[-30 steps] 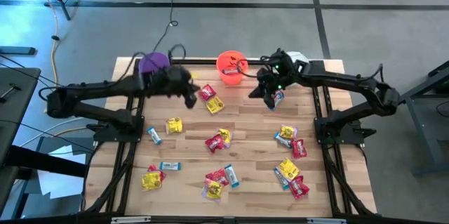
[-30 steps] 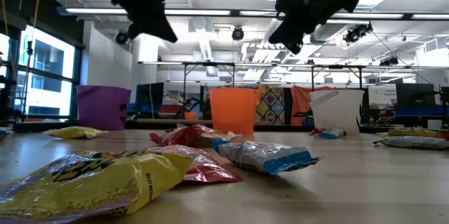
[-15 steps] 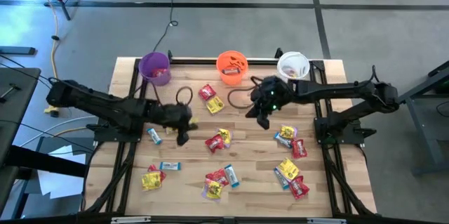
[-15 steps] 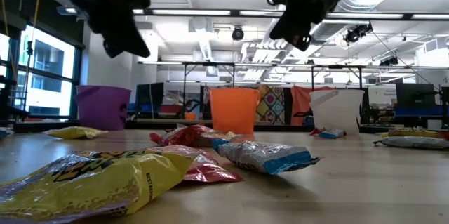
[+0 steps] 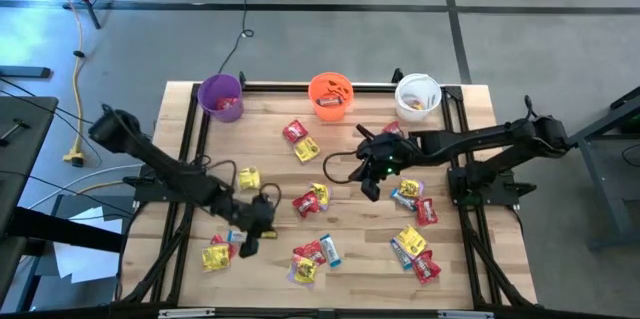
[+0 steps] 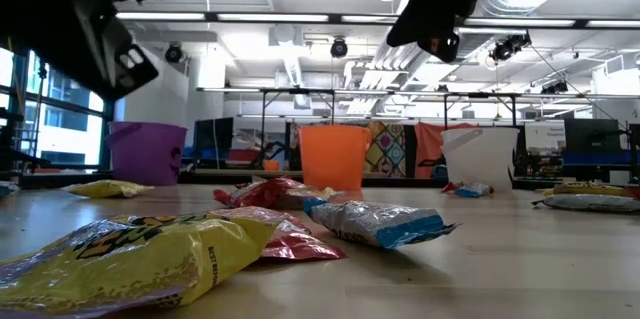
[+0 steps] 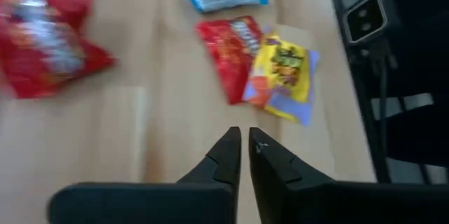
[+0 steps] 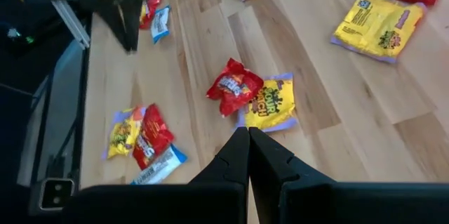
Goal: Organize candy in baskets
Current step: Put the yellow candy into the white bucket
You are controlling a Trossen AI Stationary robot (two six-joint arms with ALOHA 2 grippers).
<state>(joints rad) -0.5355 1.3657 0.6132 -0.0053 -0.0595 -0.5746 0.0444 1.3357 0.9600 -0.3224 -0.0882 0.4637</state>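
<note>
Left of the bench's middle, toward the front, the left gripper (image 5: 247, 246) hovers empty, fingers nearly together, just beside a red packet (image 7: 235, 55) overlapped by a yellow packet (image 7: 284, 76), long axes running away from the fingertips. Right gripper (image 5: 368, 187), closed and empty, hangs mid-bench, farther from this pair.
</note>
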